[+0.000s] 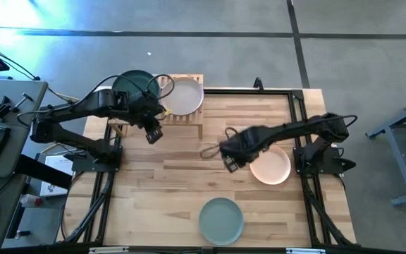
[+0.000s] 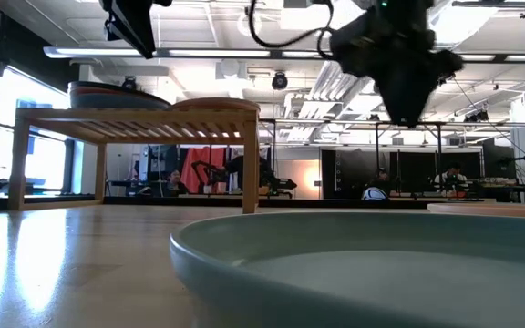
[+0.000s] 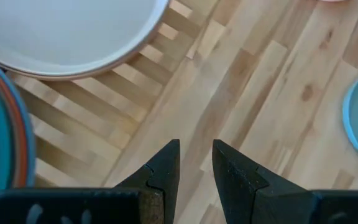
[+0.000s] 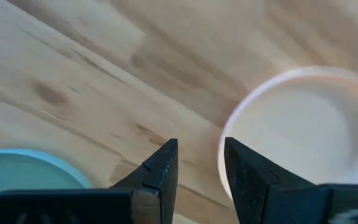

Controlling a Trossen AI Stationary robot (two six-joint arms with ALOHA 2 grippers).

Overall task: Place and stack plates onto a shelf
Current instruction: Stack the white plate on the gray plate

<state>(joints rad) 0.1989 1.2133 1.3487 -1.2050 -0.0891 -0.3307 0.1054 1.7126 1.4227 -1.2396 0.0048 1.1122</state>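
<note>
High view, shelf: the shelf point(image 1: 185, 120) stands at the table's point(image 1: 161, 190) far left corner, its long axis running left to right along the far edge; slats lie flat.
Low view, shelf: level top on short legs, with two stacks of plates lying flat on it.
Left stack: the dark teal plate point(image 1: 134, 86) lies face up on top; from the left wrist view a terracotta rim point(image 3: 22, 134) shows under it.
Right stack: the beige plate point(image 1: 184, 96) lies face up on top, rim just beside the teal one.
Peach-pink plate: the peach-pink plate point(image 1: 271, 165) lies flat on the table's right side, face up.
Sage green plate: the sage green plate point(image 1: 221, 219) lies flat near the table's front edge, well apart from the shelf.
Left gripper: the left gripper point(image 1: 154, 133) hangs above the table just in front of the shelf, jaws a narrow gap apart, nothing between them.
Right gripper: the right gripper point(image 1: 229, 162) hangs just beside the peach-pink plate's left rim, jaws a narrow gap apart, holding nothing.
</note>
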